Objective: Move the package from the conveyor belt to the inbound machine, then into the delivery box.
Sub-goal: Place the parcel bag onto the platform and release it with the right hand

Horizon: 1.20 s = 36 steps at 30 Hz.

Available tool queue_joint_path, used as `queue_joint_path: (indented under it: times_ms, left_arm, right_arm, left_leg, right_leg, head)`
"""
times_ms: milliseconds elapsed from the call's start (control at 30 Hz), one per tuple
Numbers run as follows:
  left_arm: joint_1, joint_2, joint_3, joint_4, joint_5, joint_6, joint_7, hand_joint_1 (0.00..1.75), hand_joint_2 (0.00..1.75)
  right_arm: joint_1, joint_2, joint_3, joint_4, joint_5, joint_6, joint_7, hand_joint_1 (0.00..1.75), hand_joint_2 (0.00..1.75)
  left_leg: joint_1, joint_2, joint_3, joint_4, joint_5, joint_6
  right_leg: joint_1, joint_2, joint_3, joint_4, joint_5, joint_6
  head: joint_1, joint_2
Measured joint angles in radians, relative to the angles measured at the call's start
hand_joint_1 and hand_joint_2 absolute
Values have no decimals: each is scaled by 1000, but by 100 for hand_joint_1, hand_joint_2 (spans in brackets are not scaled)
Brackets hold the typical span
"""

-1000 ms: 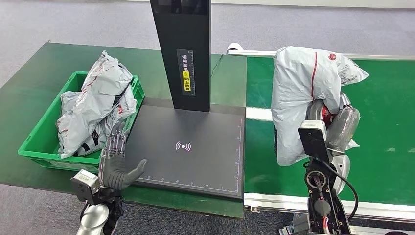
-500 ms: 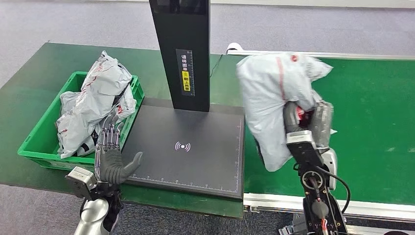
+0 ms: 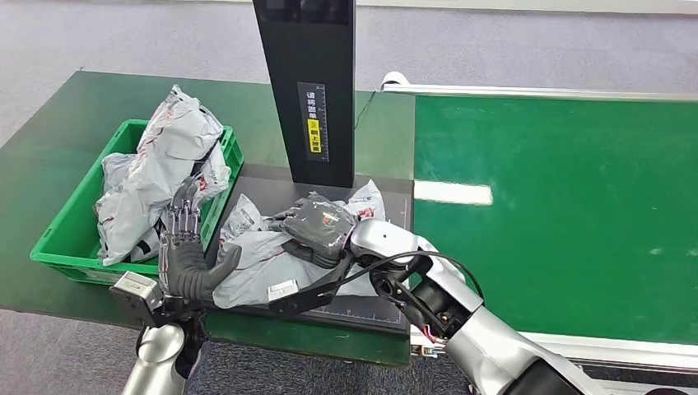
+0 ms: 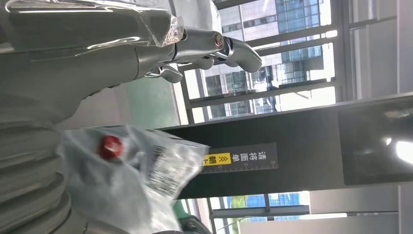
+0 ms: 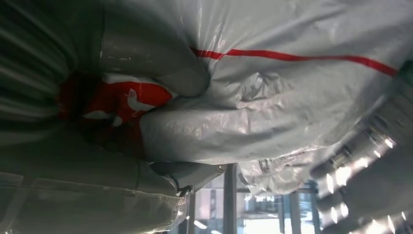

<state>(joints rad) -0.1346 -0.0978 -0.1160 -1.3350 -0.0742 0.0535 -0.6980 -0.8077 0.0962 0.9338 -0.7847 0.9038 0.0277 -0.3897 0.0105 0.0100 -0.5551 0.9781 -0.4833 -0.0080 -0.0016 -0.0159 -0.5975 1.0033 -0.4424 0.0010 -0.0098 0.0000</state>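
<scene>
The grey package (image 3: pixel 272 255) lies on the black plate of the inbound machine (image 3: pixel 387 210), below its dark upright column (image 3: pixel 304 82), and the right hand (image 3: pixel 319 229) is on top of it with fingers wrapped into the plastic. So by my reading we're at the middle step: package off the conveyor belt (image 3: pixel 560 206) and being presented at the machine, with the delivery box to follow.

The left hand (image 3: pixel 188 255) stands at the near left corner of the plate, fingers apart and upright, thumb out towards the package's edge, holding nothing. It sits between the package and the green delivery box (image 3: pixel 78 255), which already carries a heap of grey mail bags (image 3: pixel 160 169).

What the next move calls for, I'd say: a secure hold on slack, slippery film, then a lift across the box's near wall and a drop on top of that pile, which is already high, so a bag could slide off.

The right wrist view gives what the head view can't: thumb and fingers pressed deep into the creased wrap (image 5: pixel 292 97), beside a red printed logo (image 5: pixel 122 102). The left wrist view shows its fingers (image 4: pixel 214 46) clear of the package, with the column's yellow label (image 4: pixel 216 160) beyond.
</scene>
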Motion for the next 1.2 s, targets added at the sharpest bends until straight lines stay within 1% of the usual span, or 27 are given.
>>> queue_joint_path:
  times_ms: [200,367,467,533,700,767,833,900,1000,1200]
  left_arm:
    - [2,1,0,1,-4,-11,4,0,175]
    - [5,1,0,1,-10,-20,6,0,175]
    - [6,0,-1,2,-12,-25,8,0,175]
    - [4,-1,-3,4,-14,-27,9,0,175]
    - [-13,-3,-22,21,-16,-32,15,0,175]
    - [-21,-3,-32,30,-15,-33,16,0,175]
    - [-27,-3,-40,39,-13,-33,17,0,175]
    - [-35,-3,-48,50,-10,-34,17,0,175]
    - [-53,-3,-64,69,-6,-35,17,0,175]
    - [-102,-3,-100,114,15,-30,9,0,175]
  right_arm:
    - [-38,21,91,82,72,-109,90,175,175]
    - [-45,48,135,181,117,-182,212,175,175]
    - [-44,61,136,246,108,-244,261,175,175]
    - [-44,67,130,282,98,-269,284,175,175]
    - [-44,78,91,352,65,-297,298,175,175]
    - [-43,82,76,372,64,-314,313,164,175]
    - [-42,85,60,387,59,-338,319,77,175]
    - [-41,86,42,398,48,-368,309,0,175]
    - [-40,86,12,411,30,-425,276,0,175]
    - [-31,86,-66,423,-32,-564,177,0,175]
  left_leg:
    - [0,0,0,0,0,0]
    - [1,0,0,0,0,0]
    - [1,0,1,0,0,0]
    - [1,0,1,0,0,0]
    - [0,0,1,0,0,0]
    - [0,0,1,0,0,0]
    - [1,0,1,0,0,0]
    - [1,0,1,0,0,0]
    - [1,0,1,0,0,0]
    - [0,0,1,0,0,0]
  right_leg:
    - [0,0,0,0,0,0]
    - [1,0,0,0,0,0]
    - [1,0,0,0,0,0]
    - [1,0,0,0,0,0]
    - [1,0,0,0,0,0]
    - [1,0,0,0,0,0]
    - [1,0,0,0,0,0]
    - [1,0,0,0,0,0]
    - [1,0,0,0,0,0]
    - [1,0,0,0,0,0]
  head:
    - [0,0]
    - [0,0]
    - [0,0]
    - [0,0]
    - [0,0]
    - [0,0]
    - [0,0]
    - [0,0]
    - [0,0]
    - [0,0]
